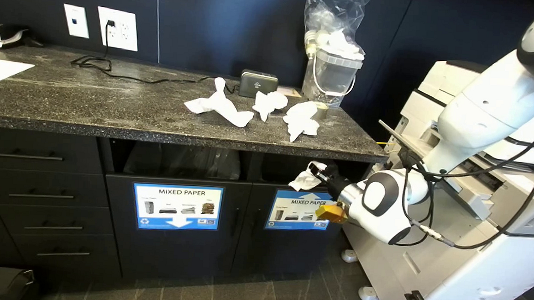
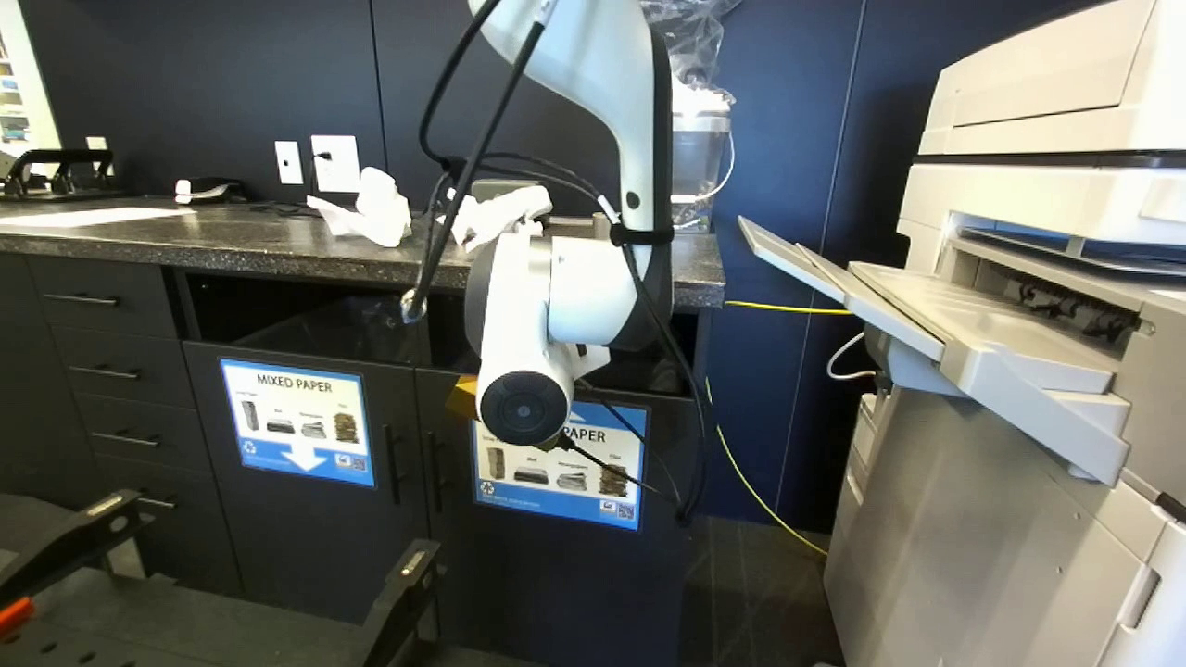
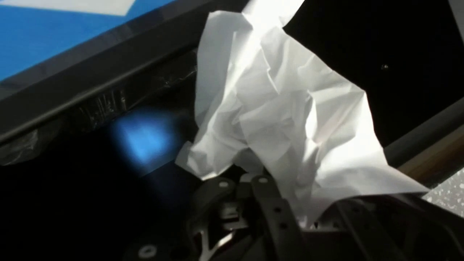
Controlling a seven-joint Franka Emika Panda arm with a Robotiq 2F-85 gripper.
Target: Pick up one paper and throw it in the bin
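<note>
My gripper point(image 1: 319, 171) is shut on a crumpled white paper point(image 1: 304, 179), which hangs from the fingertips at the right-hand bin opening under the counter. In the wrist view the paper point(image 3: 268, 105) sticks out past the gripper point(image 3: 304, 195) and hides part of the fingers. The dark bin rim point(image 3: 108, 76) runs along the upper left, with some clear liner plastic point(image 3: 105, 108) below it. In an exterior view the arm point(image 2: 519, 352) hides the gripper. Three more crumpled papers point(image 1: 219, 104) point(image 1: 269, 103) point(image 1: 301, 120) lie on the counter.
The counter point(image 1: 114, 105) overhangs the bin openings. A second opening with a lined bin point(image 1: 184, 160) is to the left. A bucket point(image 1: 332, 73), a tape roll point(image 1: 320, 110) and a small black box point(image 1: 257, 84) stand on the counter. A printer point(image 2: 982, 371) stands at the right.
</note>
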